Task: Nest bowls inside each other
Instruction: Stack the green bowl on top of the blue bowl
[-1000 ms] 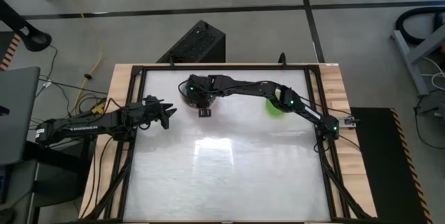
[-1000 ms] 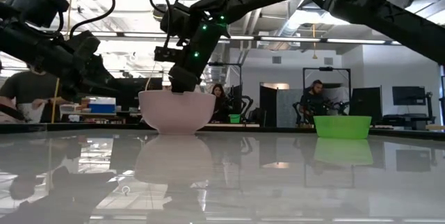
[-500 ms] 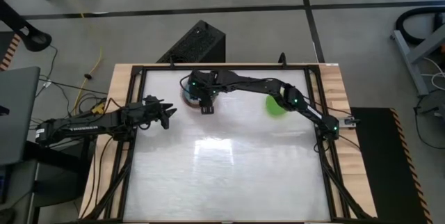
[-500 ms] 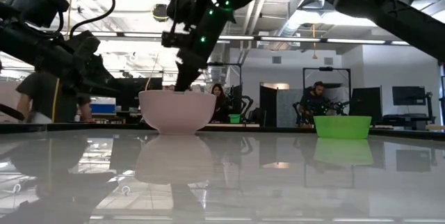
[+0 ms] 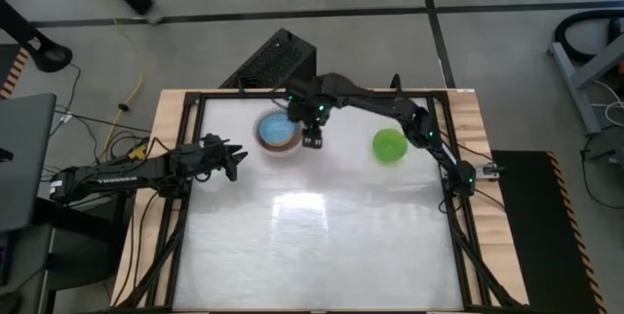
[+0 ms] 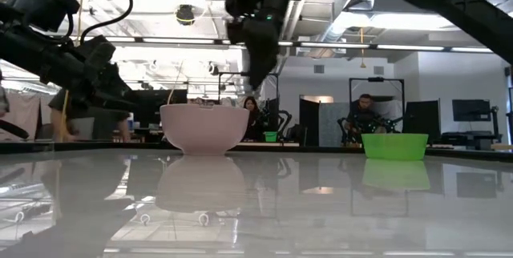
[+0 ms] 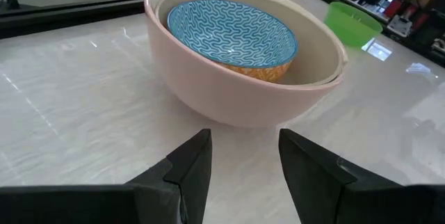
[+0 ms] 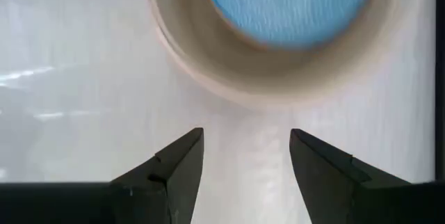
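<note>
At the table's far side stands a pale pink bowl. A grey-beige bowl sits inside it, and a light blue patterned bowl sits inside that. The small green bowl rests on its base to the right of the stack. My right gripper hangs open above the table, just right of the stack, pointing down. My left gripper is open at the table's left, pointing at the stack from a short way off.
A black frame runs around the white tabletop. The near half of the tabletop is bare. Beyond the far edge a black box stands on the floor. People sit far back in the room.
My right gripper has risen out of the bowl stack and gone toward the table's right edge, rolling at the wrist. The blue bowl has stayed inside the stack, which has kept its place.
</note>
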Tool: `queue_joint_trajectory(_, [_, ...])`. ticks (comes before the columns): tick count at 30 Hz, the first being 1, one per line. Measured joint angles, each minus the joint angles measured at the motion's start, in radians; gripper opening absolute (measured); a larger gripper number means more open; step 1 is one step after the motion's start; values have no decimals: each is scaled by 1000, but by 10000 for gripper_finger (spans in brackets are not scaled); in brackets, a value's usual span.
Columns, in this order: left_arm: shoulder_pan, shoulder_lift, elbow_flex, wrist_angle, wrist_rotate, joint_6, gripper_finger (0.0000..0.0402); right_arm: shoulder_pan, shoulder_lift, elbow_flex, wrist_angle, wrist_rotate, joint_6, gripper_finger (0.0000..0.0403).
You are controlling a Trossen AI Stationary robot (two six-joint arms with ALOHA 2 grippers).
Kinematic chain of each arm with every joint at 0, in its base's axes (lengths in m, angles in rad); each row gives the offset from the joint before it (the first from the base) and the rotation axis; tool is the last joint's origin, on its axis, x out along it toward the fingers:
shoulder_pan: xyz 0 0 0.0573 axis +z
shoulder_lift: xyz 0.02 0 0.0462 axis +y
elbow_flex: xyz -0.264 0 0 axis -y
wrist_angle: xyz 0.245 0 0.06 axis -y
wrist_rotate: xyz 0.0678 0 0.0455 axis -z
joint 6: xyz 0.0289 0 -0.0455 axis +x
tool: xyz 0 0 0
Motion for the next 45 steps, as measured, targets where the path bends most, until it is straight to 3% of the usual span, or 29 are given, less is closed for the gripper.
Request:
queue_joint_trajectory(7, [0, 0, 0, 0, 0, 0, 158, -41, -22, 0, -225, 0, 104, 234])
queue_joint_trajectory(12, [0, 0, 0, 0, 0, 0, 158, -36, -88, -97, -229, 24, 129, 234])
queue_joint_trajectory(17, [0, 0, 0, 0, 0, 0, 158, -32, -306, -406, -112, 99, 212, 231])
queue_joint_trajectory(22, [0, 0, 0, 0, 0, 0, 158, -28, -587, -826, 175, 102, 321, 225])
queue_joint_trajectory(27, [0, 0, 0, 0, 1, 0, 158, -18, -796, -1140, 302, 101, 443, 224])
queue_joint_trajectory(31, [0, 0, 0, 0, 1, 0, 158, 1, -910, -1273, 301, 102, 503, 224])
queue_joint_trajectory(37, [0, 0, 0, 0, 1, 0, 158, 49, -1029, -1368, 305, 140, 513, 224])
queue_joint_trajectory(45, [0, 0, 0, 0, 1, 0, 158, 52, -1067, -1520, 439, 176, 531, 223])
